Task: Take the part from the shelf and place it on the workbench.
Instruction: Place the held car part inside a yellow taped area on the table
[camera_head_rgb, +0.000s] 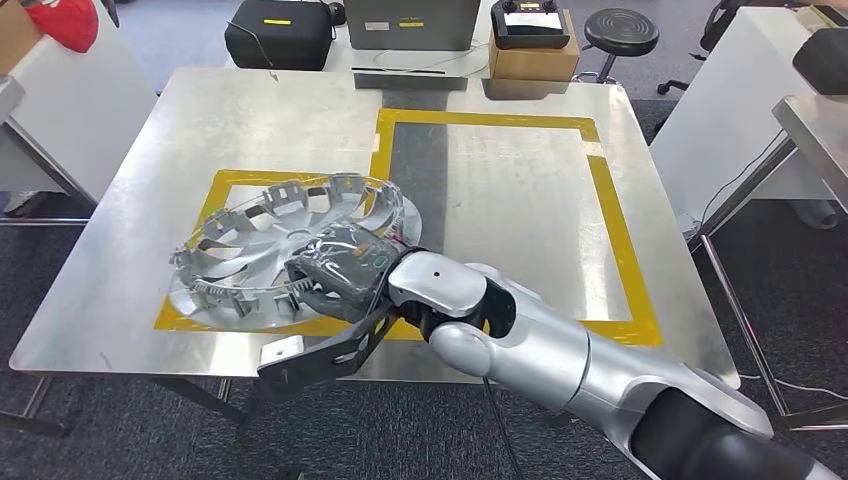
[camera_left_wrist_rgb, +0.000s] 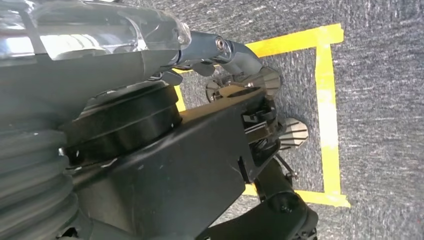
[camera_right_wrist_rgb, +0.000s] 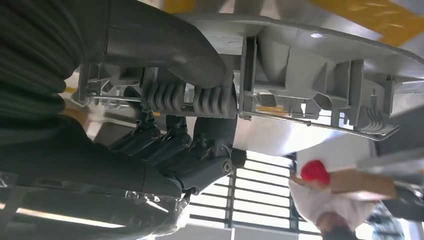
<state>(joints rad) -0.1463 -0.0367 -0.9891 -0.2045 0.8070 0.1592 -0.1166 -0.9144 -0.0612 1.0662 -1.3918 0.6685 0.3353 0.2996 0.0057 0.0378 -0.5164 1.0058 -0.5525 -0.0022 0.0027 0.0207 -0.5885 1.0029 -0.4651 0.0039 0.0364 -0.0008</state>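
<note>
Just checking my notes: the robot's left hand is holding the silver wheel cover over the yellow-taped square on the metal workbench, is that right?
Not quite: it is the right hand that grips the wheel cover, as the head view shows. The rest stands: the cover sits over the yellow-taped square on the workbench.

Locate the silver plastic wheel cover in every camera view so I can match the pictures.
Head view: the silver plastic wheel cover lies inner side up on the steel workbench, inside the yellow tape outline, the right hand gripping its near rim.
Left wrist view: not in it; floor and the left hand.
Right wrist view: its ribbed rim fills the upper frame.
Shared landmark: the right hand's fingers on the rim.
</note>
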